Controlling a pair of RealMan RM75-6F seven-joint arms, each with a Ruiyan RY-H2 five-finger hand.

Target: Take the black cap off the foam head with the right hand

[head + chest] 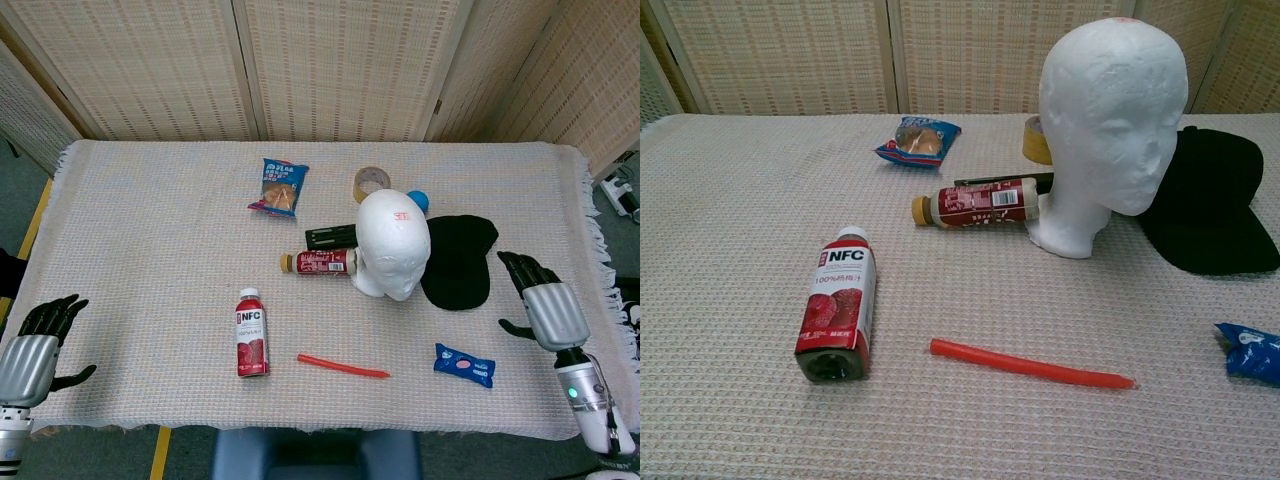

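Observation:
The white foam head stands bare on the cloth, right of centre. Flat on the table just to its right lies the black cap, touching nothing but the cloth. My right hand hovers to the right of the cap, apart from it, fingers spread and holding nothing. At the table's near left corner, my left hand is open and empty. Neither hand shows in the chest view.
Around the head lie a red drink bottle, a black bar, a tape roll and a blue ball. Nearer me are an NFC bottle, a red stick and a blue packet. A snack bag lies further back.

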